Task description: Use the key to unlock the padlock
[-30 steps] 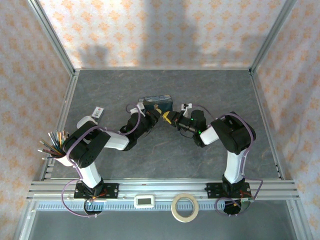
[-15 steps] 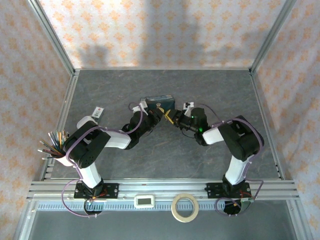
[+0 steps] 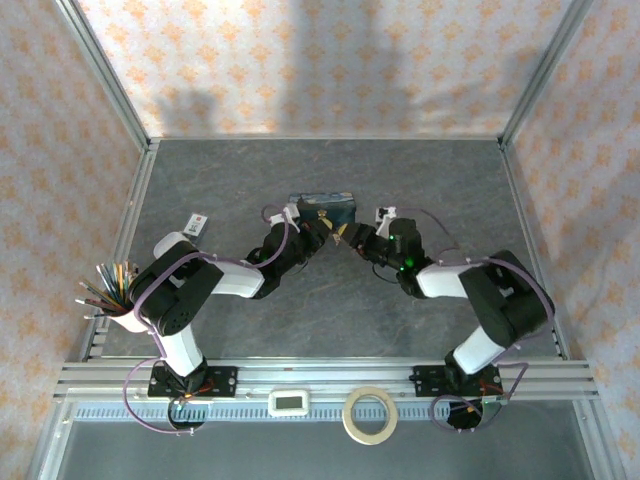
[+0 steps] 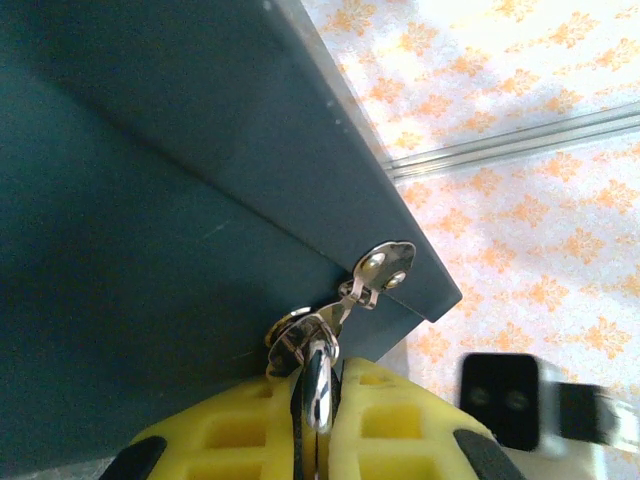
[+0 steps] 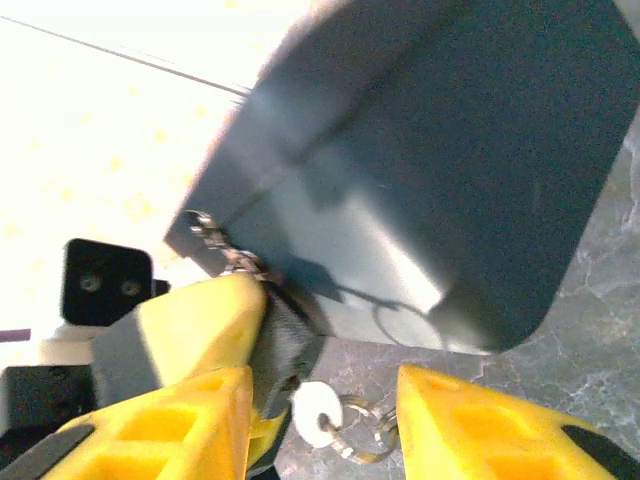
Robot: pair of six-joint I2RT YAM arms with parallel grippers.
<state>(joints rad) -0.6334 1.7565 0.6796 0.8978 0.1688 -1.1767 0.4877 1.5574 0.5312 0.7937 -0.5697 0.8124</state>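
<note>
Right wrist view puts the padlock [image 5: 285, 345] at the middle of the front side of the tin box [image 5: 430, 180]. It is a small dark block hanging by the box's clasp, just above the grey stone-patterned desk [image 5: 600, 300]. The key [image 5: 316, 410] sits right under it, showing a flat pale round head with a thin wire ring [image 5: 362, 432] looped through. Its blade is hidden, so I cannot tell whether it is in the keyhole. The right fingers [image 5: 470, 420] stand apart with the key head between them, one just beside it and the other well clear, gripping nothing.

From the left wrist view, the left fingers [image 4: 400, 420] are pressed together on the padlock. Its thin shiny shackle [image 4: 315, 350] rises between them to the small riveted hasp [image 4: 385, 265] on the smooth dark box wall.

Padlock and key both look light, rigid and slick: bare metal against hard yellow plastic. The key head is probably best pinched across its two flat faces, so that a twist carries through. A grip on its rim or on the loose ring would likely slip. The padlock likely swings freely on the hasp, so it needs bracing by its body. The box looks light too and may slide on the desk.
</note>
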